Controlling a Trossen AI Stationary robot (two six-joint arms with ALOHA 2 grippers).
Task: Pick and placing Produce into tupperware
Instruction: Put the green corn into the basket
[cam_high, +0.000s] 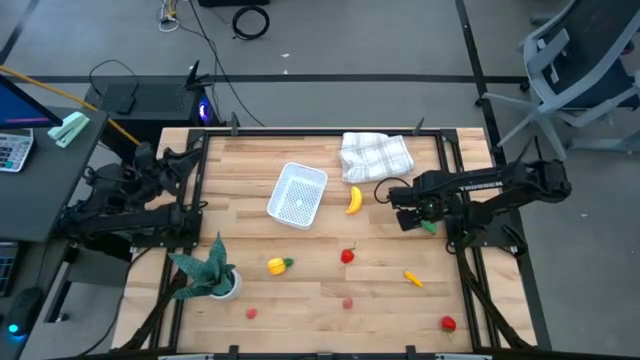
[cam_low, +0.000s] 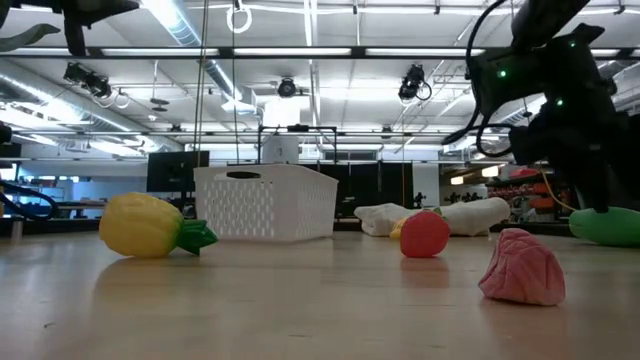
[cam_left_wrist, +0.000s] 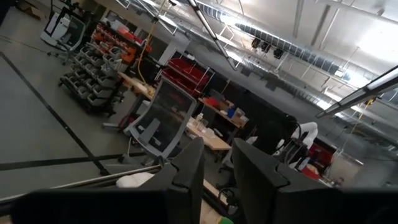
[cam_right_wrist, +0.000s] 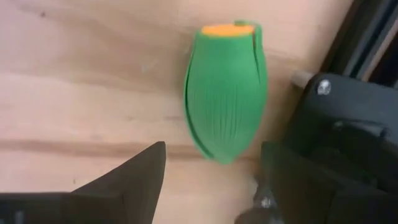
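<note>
High view, bench (cam_high: 330, 300): a light wooden slatted top inside a dark metal frame, with both dark arms at its sides.
Right pincer (cam_high: 412, 214): reaching in from the right edge, low over the right middle of the bench, its fingers spread apart with nothing between them.
Green piece (cam_right_wrist: 227, 93): a ribbed green plastic vegetable with an orange end, lying on the wood just ahead of the open right fingers (cam_right_wrist: 134, 174); from above only a bit of green (cam_high: 428, 227) shows beside the arm.
Left pincer (cam_high: 192, 160): parked at the far left edge of the bench, off the wood; its fingers are slightly apart with nothing between them.
Tupperware (cam_high: 297, 194): a small white perforated plastic container, far centre of the bench, empty.
Yellow banana (cam_high: 354, 200): just right of the container, between it and the right pincer.
Yellow-green piece (cam_high: 279, 265): near of the container, centre left.
Small red piece (cam_high: 347, 256): centre of the bench.
Orange piece (cam_high: 412, 279): near right.
Second red piece (cam_high: 448, 323): near right corner.
Pink pieces (cam_high: 347, 302): along the near edge, another (cam_high: 251, 312) further left.
Checked cloth (cam_high: 375, 155): folded, far right of centre.
Potted plant (cam_high: 210, 272): green leaves in a white pot, near left.
</note>
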